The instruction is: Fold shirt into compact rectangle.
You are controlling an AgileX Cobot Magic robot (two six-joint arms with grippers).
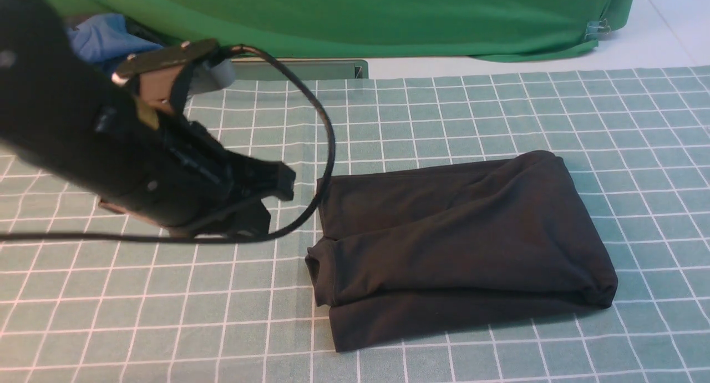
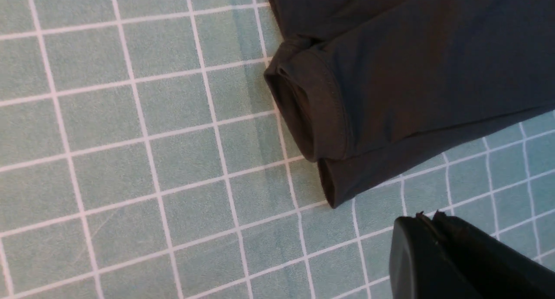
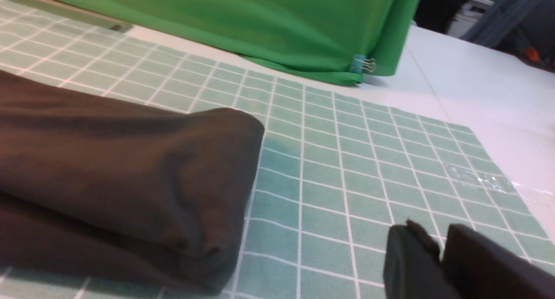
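Green gridded mat (image 1: 499, 111) covers the table, green backdrop cloth (image 1: 388, 16) behind. Black shirt (image 1: 460, 244) lies folded into a rectangle, just right of the left claw (image 2: 427, 229), which hovers clenched, empty, bare mat around it. Right claw (image 3: 438, 255) sits beside the shirt's rounded fold edge, not touching, fingers slightly parted, gripping nothing.

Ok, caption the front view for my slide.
Folded black knit shirt lies on green gridded mat; left gripper hovers beside it.
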